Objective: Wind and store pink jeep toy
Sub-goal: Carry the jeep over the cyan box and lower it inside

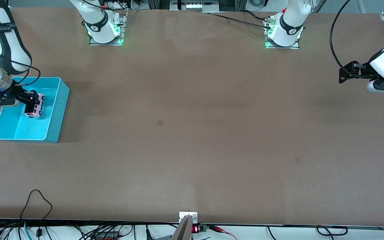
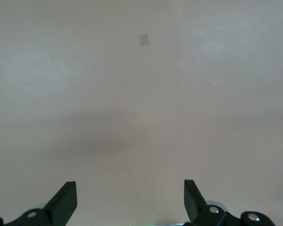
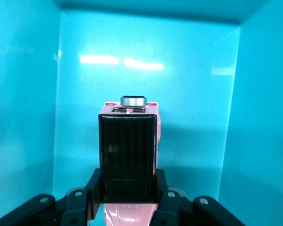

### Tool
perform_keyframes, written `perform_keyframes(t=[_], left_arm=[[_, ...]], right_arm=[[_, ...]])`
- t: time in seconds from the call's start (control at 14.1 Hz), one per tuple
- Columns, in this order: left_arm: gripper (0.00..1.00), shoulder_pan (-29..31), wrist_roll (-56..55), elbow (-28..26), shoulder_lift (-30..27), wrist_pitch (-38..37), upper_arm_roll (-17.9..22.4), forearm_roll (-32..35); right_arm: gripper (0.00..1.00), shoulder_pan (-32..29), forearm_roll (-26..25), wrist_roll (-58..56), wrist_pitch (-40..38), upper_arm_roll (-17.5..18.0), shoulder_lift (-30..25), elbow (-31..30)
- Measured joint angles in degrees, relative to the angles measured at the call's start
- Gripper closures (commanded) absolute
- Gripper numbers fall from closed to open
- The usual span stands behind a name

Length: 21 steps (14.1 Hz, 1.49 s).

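Right gripper (image 1: 28, 100), black and two-fingered, hangs inside the open cyan plastic bin (image 1: 56, 113) at about nine o'clock on the brown table (image 1: 192, 133), its fingers (image 3: 92, 188) pinching the small light-pink jeep toy (image 1: 35, 106) by its sides. In the right wrist view the toy's ribbed black roof panel (image 3: 127, 146) faces the camera, with the bin's floor under it. Left gripper (image 2: 130, 200) waits over bare tabletop near three o'clock, fingers spread wide and holding nothing.
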Motion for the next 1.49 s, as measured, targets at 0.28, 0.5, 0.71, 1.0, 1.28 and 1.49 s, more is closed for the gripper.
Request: perform_keyframes(t=[0.28, 0.5, 0.71, 1.0, 1.28, 1.49], left_arm=[[0.00, 0.00, 0.00, 0.00, 0.00, 0.00, -0.01, 0.00], [0.00, 0.00, 0.00, 0.00, 0.00, 0.00, -0.02, 0.00], [0.00, -0.01, 0.00, 0.00, 0.00, 0.00, -0.03, 0.00], [0.00, -0.02, 0.00, 0.00, 0.00, 0.00, -0.05, 0.00], [0.00, -0.02, 0.00, 0.00, 0.01, 0.00, -0.08, 0.00], [0.00, -0.02, 0.00, 0.00, 0.00, 0.00, -0.08, 0.00]], right_arm=[[1.00, -1.21, 0.02, 0.48, 1.35, 0.00, 3.67, 0.08], [0.15, -1.62, 0.30, 0.52, 2.04, 0.20, 4.18, 0.20], [0.00, -1.60, 0.29, 0.52, 2.57, 0.69, 4.24, 0.30], [0.00, -0.34, 0.27, 0.46, 0.86, 2.61, 1.87, 3.42], [0.00, 4.15, 0.28, 0.46, -11.95, 3.08, -3.79, 9.26], [0.00, 9.03, 0.30, 0.58, -18.98, 3.26, -6.94, 14.32]])
